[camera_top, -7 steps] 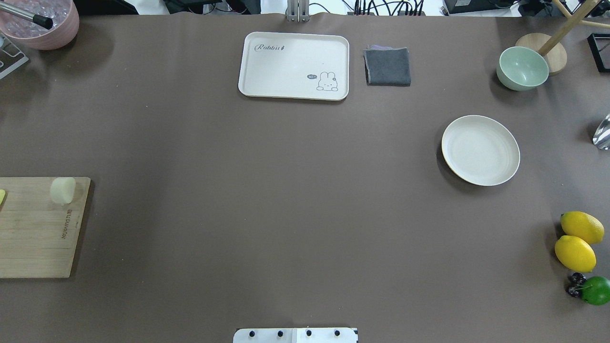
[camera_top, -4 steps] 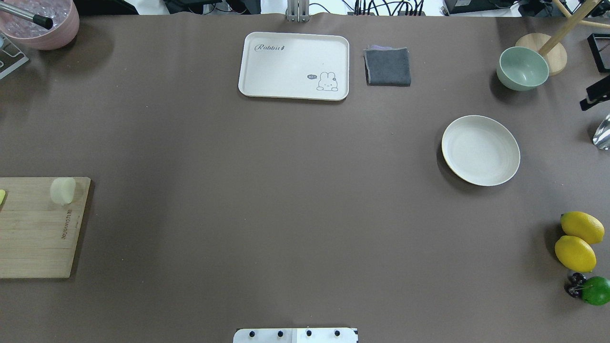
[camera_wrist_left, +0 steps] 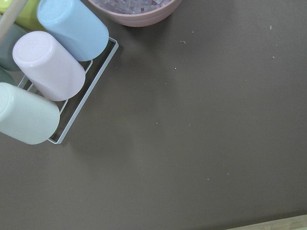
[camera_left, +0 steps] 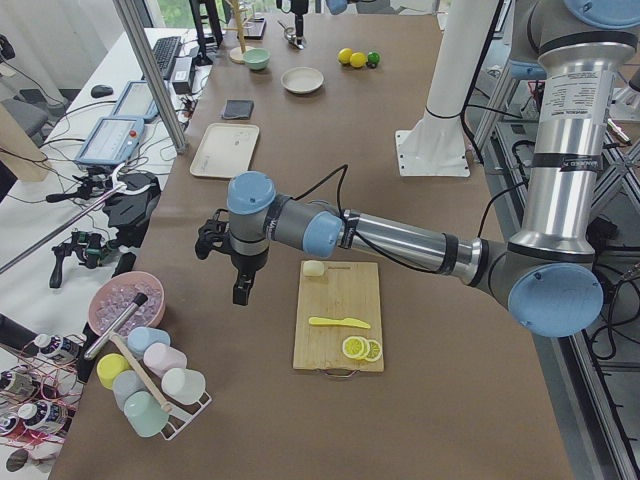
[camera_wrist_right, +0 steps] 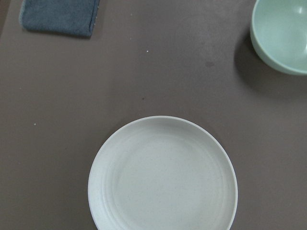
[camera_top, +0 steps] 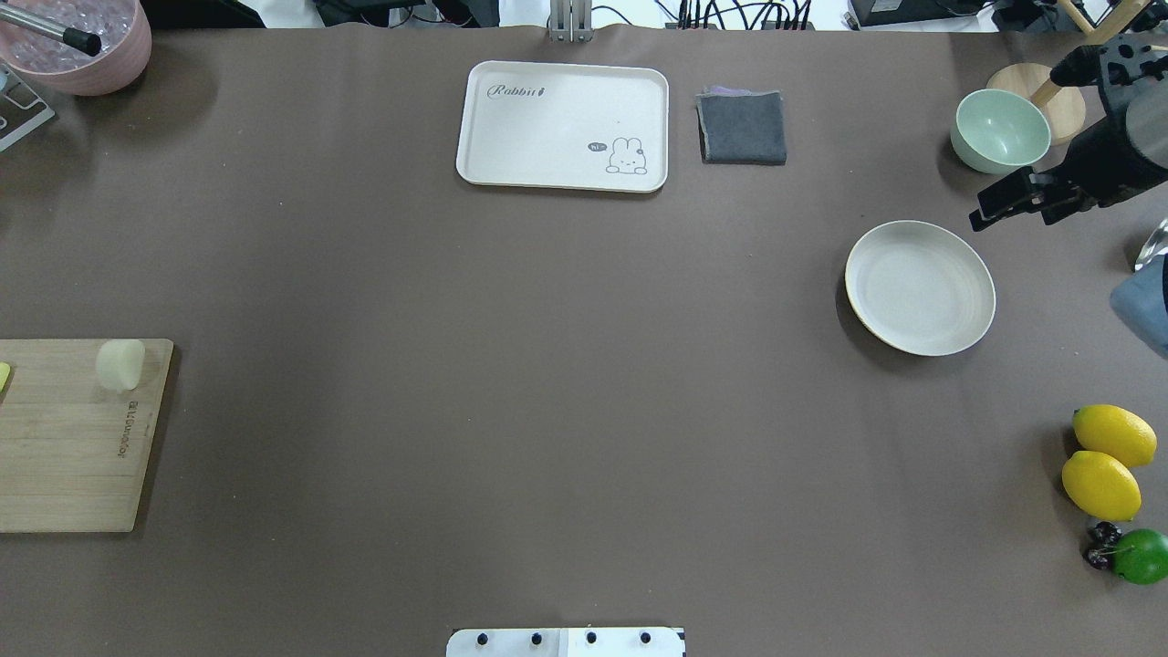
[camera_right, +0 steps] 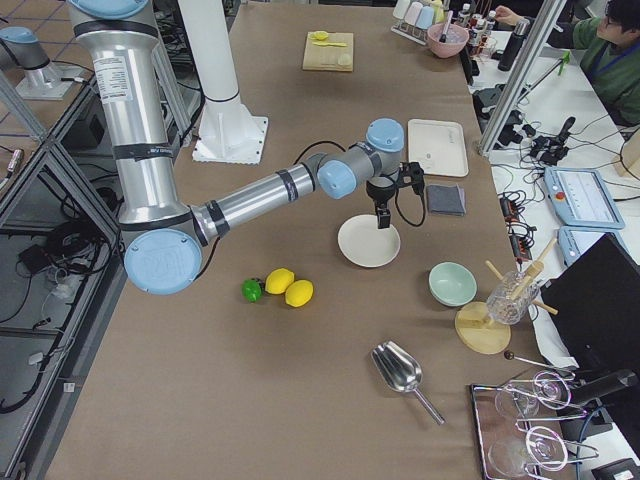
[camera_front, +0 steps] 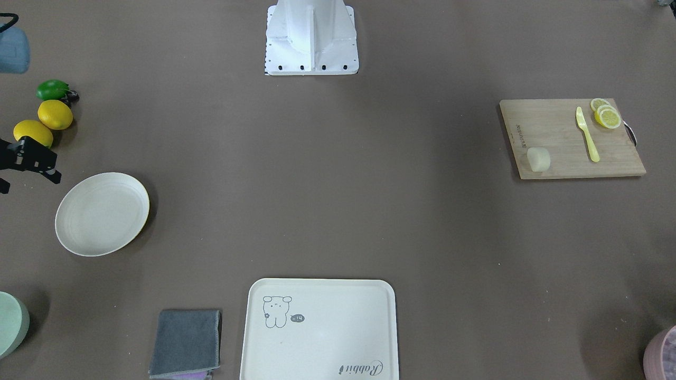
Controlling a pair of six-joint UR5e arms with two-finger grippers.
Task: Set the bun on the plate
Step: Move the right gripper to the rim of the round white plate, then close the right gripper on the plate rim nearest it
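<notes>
Overhead exterior, bun (camera_top: 120, 364) upright on cutting board (camera_top: 73, 456)

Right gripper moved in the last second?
Yes. The right gripper has come in from the overhead view's right edge, moving leftward toward the plate.

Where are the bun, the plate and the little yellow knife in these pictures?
bun (camera_front: 538, 159): front-facing view, middle of its pale body.
plate (camera_top: 920, 287): overhead view, its bare centre.
yellow knife (camera_front: 587, 134): front-facing view, midway along it.
</notes>
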